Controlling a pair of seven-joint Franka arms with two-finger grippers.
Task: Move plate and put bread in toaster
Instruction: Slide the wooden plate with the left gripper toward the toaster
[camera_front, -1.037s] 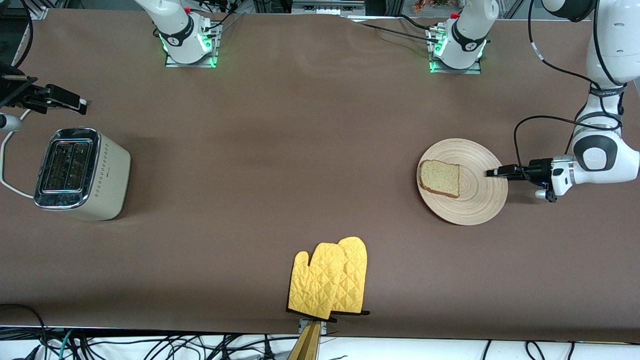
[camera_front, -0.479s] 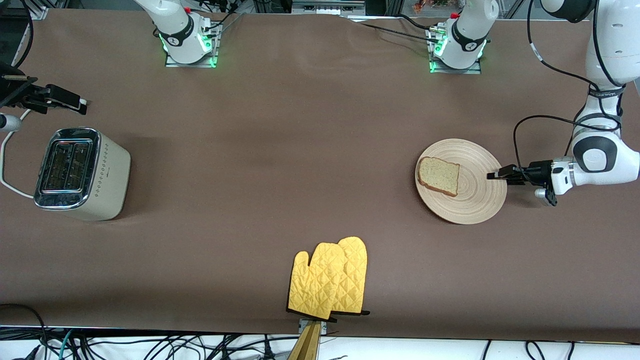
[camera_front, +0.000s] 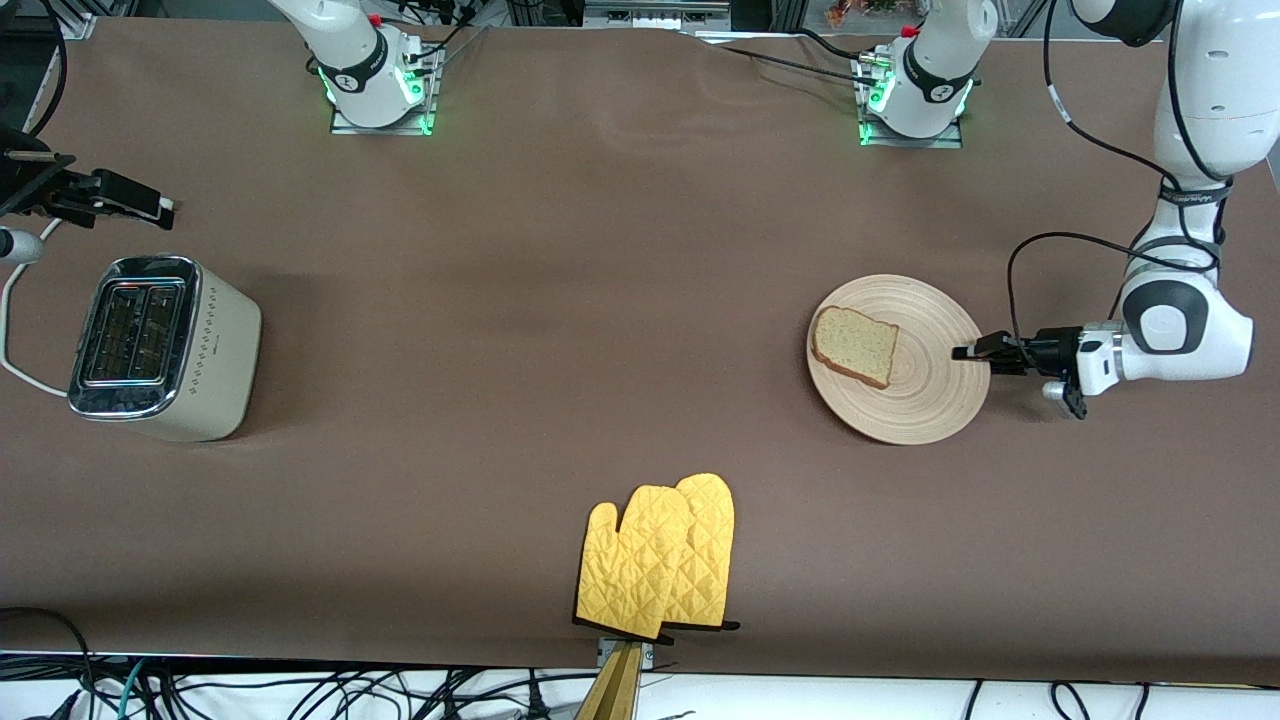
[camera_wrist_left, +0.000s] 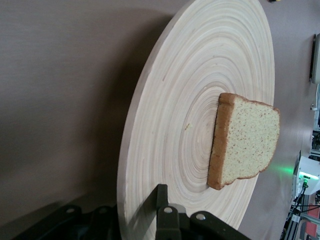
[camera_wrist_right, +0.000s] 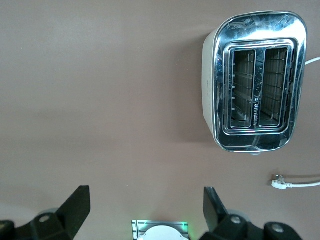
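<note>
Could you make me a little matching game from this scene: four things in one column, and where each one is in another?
1 tan bread slice
2 round beige wooden plate
3 cream chrome-topped toaster
4 yellow quilted oven mitts

A table edge nearest the front camera
B on the plate
C rim gripped by left tool
D under the open right tool

Pairs: 1-B, 2-C, 3-D, 4-A

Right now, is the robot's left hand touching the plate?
Touching. In the left wrist view, the left gripper has one finger on top of the plate and the other beneath its rim, clamping the edge. The bread lies untouched.
</note>
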